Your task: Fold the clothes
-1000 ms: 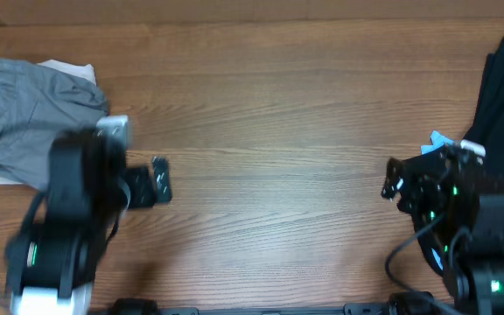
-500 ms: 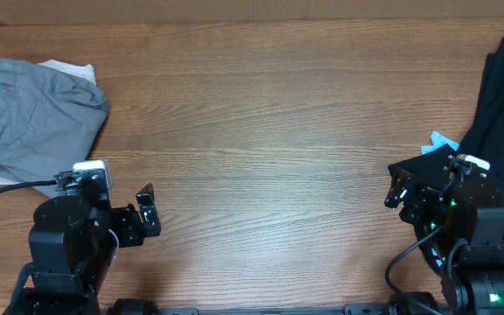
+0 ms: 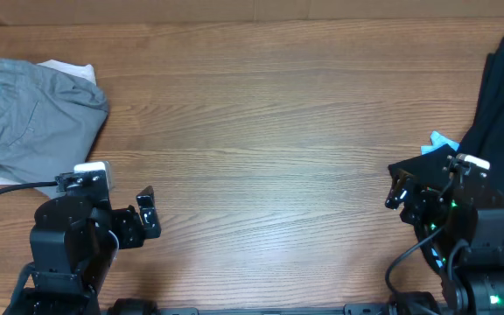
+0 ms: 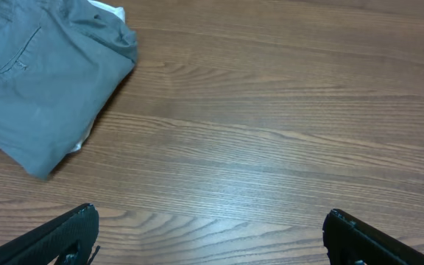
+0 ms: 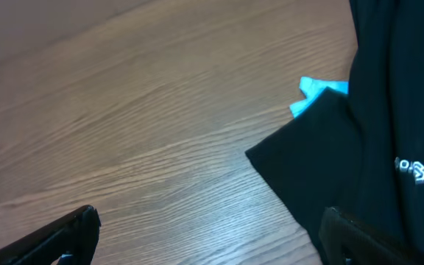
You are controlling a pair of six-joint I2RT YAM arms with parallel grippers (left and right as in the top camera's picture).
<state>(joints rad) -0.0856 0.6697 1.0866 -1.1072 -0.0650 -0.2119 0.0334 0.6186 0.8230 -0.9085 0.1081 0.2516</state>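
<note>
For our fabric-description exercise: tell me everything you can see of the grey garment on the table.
The grey garment is plain mid-grey, cotton-like cloth, folded into a slightly rumpled bundle, with stitched seam lines showing on top. It lies on the wooden table near the far left corner, over an off-white cloth that peeks out at its edges. Nothing else touches it.

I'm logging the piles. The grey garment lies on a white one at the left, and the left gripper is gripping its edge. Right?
Not the grip. The grey garment does lie on the white one, but the left gripper holds nothing: its fingers stand open above the table, apart from the garment, as the left wrist view shows.
</note>
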